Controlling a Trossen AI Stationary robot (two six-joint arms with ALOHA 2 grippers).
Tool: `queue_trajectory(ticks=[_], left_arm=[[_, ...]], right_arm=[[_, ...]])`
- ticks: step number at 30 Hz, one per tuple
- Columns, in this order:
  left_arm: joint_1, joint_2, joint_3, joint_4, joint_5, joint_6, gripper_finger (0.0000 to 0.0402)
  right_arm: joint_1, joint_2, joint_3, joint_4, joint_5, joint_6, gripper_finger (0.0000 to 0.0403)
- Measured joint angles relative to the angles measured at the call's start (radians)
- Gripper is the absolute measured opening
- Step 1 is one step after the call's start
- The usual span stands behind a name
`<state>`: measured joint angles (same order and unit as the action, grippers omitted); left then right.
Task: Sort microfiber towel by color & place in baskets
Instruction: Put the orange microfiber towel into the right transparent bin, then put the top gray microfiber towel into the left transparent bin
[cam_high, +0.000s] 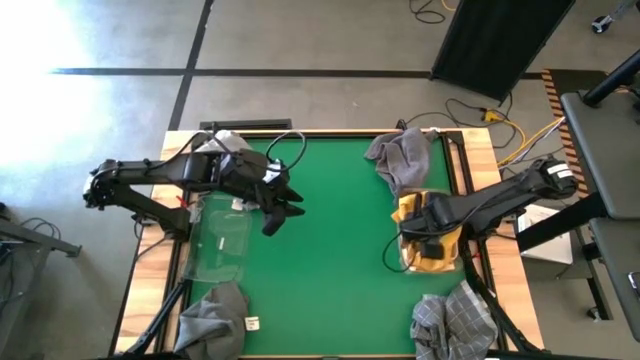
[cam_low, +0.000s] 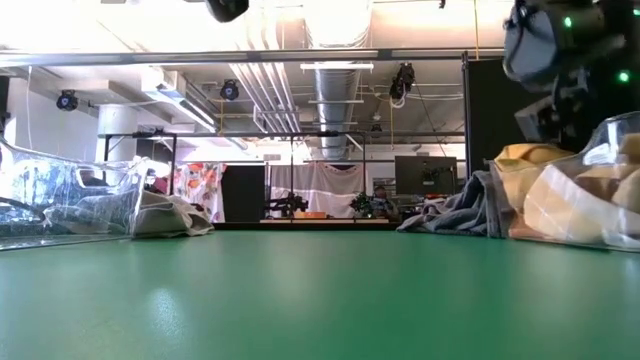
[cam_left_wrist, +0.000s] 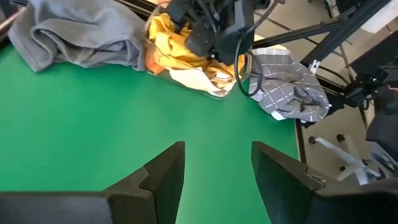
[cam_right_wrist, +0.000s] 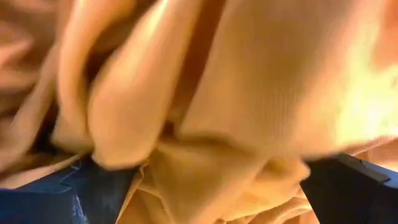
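1. Orange-yellow towels (cam_high: 428, 232), soft and crumpled, bunched inside the right-hand clear basket (cam_high: 432, 262).
2. Right tool (cam_high: 413, 226) down in that basket, pressed into the orange folds; jaws still open.
3. Left tool (cam_left_wrist: 217, 175) partly open, empty, beside the other basket (cam_high: 219, 243).
4. Grey towels (cam_high: 400, 156) heaped beyond the right-hand basket on the bench (cam_high: 330, 250).

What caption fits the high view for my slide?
Right gripper buried in orange towels in right basket; left gripper partly open beside empty left basket.
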<state>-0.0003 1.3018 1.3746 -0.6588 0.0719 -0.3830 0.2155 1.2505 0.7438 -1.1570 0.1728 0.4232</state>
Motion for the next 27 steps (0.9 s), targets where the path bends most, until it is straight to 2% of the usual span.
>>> queue_trajectory(ticks=[4,9,11,14,20,24,27], left_arm=[[-0.022,-0.001,0.0,-0.001,0.0,-0.019,0.017],[-0.047,-0.001,0.001,-0.003,0.0,-0.038,0.017],[-0.053,-0.001,0.001,-0.003,0.0,-0.045,0.017],[-0.054,-0.001,0.001,-0.002,-0.002,-0.045,0.017],[-0.054,-0.001,0.001,0.0,-0.002,-0.05,0.017],[-0.069,-0.001,0.001,-0.005,-0.002,-0.087,0.017],[-0.102,-0.001,0.001,-0.025,-0.002,-0.106,0.017]], right_arm=[[0.014,-0.021,0.096,-0.105,-0.058,-0.014,0.0398],[0.013,-0.032,0.31,-0.305,-0.099,0.021,0.0398],[0.002,-0.033,0.387,-0.307,-0.085,0.037,0.0398],[-0.055,-0.033,0.449,-0.243,0.0,0.099,0.0398],[-0.316,-0.033,0.401,-0.022,0.075,0.201,0.0398],[-0.552,-0.023,0.313,0.057,0.157,0.362,0.0398],[-0.743,-0.002,0.231,0.117,0.143,0.362,0.0398]])
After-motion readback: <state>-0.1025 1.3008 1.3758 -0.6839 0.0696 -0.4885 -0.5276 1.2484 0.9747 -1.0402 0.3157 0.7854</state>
